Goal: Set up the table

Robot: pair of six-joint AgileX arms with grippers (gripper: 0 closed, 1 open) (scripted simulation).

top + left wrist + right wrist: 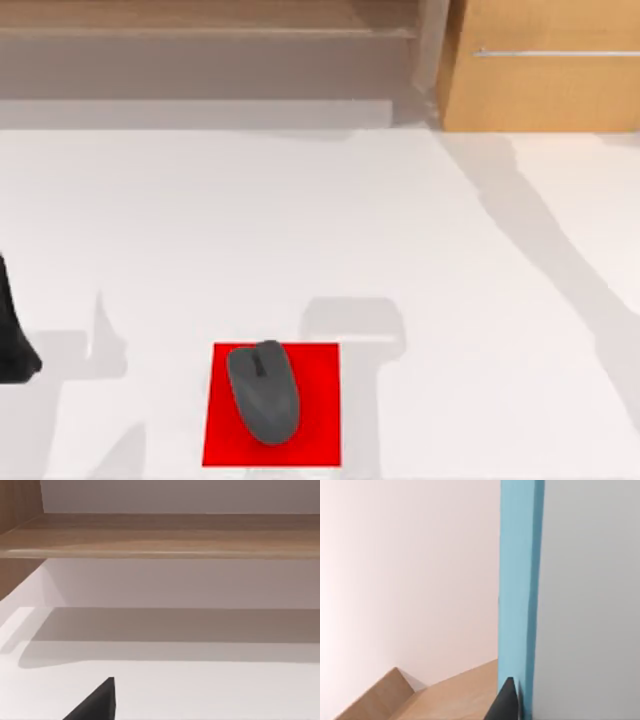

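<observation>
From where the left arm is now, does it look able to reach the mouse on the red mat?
Probably yes. The left arm sits at the table's left edge, and only bare tabletop lies between it and the mouse on the red mat.

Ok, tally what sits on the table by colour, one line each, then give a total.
Red: 1, the mat, near the front edge of the table.
Dark grey: 1, the mouse, lying on the mat.
Light brown: 2, the wooden cabinet, at the far right, and the wooden shelf, along the back left.
Total: 4
</observation>
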